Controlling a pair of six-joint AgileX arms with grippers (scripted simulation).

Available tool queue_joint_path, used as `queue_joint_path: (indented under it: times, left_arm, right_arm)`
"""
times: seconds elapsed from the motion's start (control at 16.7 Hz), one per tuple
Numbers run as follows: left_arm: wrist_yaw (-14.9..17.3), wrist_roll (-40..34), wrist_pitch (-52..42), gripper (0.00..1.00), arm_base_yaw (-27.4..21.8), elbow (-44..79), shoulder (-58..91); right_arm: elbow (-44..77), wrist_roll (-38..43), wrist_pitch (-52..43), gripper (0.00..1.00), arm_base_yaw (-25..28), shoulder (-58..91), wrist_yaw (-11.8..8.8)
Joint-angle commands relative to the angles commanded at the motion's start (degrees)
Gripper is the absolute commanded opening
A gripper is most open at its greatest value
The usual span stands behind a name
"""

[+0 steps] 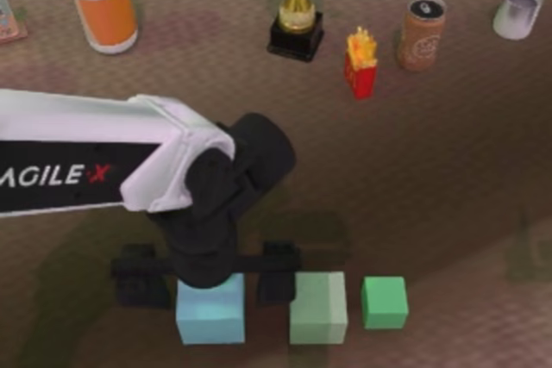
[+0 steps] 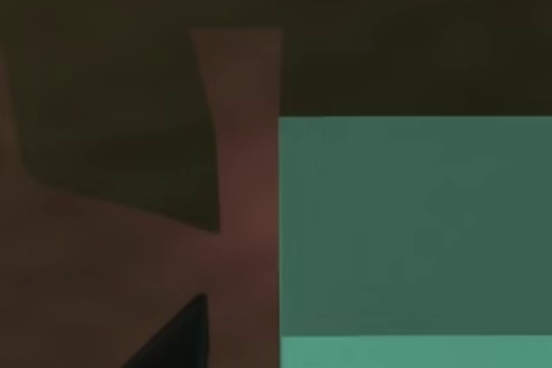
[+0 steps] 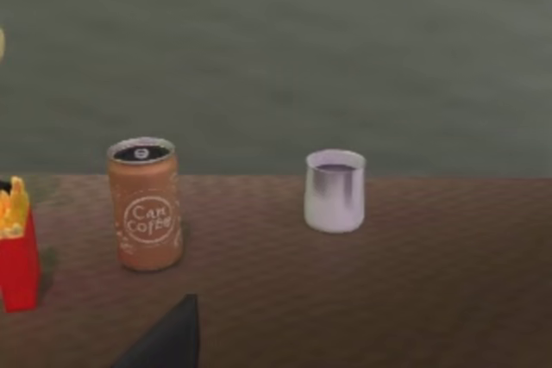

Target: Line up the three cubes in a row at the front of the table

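Observation:
Three cubes sit in a row near the front edge of the brown table [image 1: 466, 213]. The large light-blue cube [image 1: 211, 314] is at the left, the mint-green cube [image 1: 318, 309] in the middle, and the small bright-green cube [image 1: 384, 302] at the right. My left gripper [image 1: 210, 275] hangs over the light-blue cube. It is open, its dark fingers [image 1: 142, 280] standing apart on either side of the cube without touching it. In the left wrist view a teal cube face [image 2: 414, 230] fills one side; I cannot tell which cube. My right gripper [image 3: 276, 363] is parked out of the top view and open, with one fingertip [image 3: 177, 338] showing.
Along the back stand an orange bottle [image 1: 102, 2], a gold trophy [image 1: 297, 6], a red box of fries [image 1: 361, 65], a brown coffee can [image 1: 422, 34] and a pale cup [image 1: 518, 11]. My left arm [image 1: 78, 161] spans the left half of the table.

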Motion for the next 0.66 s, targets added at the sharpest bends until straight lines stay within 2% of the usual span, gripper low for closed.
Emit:
queue_joint_path:
  times: [0.18, 0.48, 0.66]
  left_arm:
    - [-0.14, -0.07, -2.26, 1.00, 0.00, 1.73, -0.82]
    - [-0.06, -0.29, -12.73, 1.00, 0.59, 7.98, -4.38]
    - [-0.02, -0.30, -15.93, 1.00, 0.93, 10.04, -5.88]
  right_arm:
    - [0.00, 0.00, 0.00, 1.00, 0.00, 0.00, 0.00]
    - [0.00, 0.00, 0.00, 1.00, 0.00, 0.00, 0.00]
    - [0.00, 0.00, 0.00, 1.00, 0.00, 0.00, 0.00]
